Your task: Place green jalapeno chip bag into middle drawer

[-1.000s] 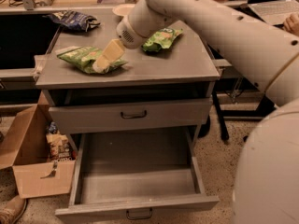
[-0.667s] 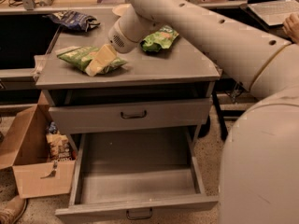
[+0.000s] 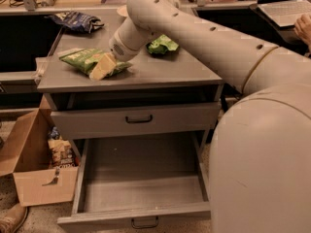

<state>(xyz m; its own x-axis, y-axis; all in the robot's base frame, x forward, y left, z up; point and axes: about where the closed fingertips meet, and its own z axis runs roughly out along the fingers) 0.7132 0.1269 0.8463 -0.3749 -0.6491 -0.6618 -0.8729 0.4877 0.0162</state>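
The green jalapeno chip bag [image 3: 80,58] lies flat on the left part of the grey cabinet top [image 3: 160,72]. My gripper [image 3: 103,67] is down on the bag's right end, touching it, with the arm reaching in from the right. The middle drawer [image 3: 141,178] is pulled wide open below, its flat floor bare, with its dark handle [image 3: 145,222] at the front. A closed drawer [image 3: 138,119] sits above it.
A shorter green bag [image 3: 163,44] lies on the cabinet top behind the arm. A dark blue bag [image 3: 75,21] is on the table behind. An open cardboard box [image 3: 29,178] with packets stands left of the drawer. My body [image 3: 262,169] fills the right side.
My gripper has moved left and down across the cabinet top, from near the shorter green bag onto the right end of the jalapeno bag. The bag has not visibly moved.
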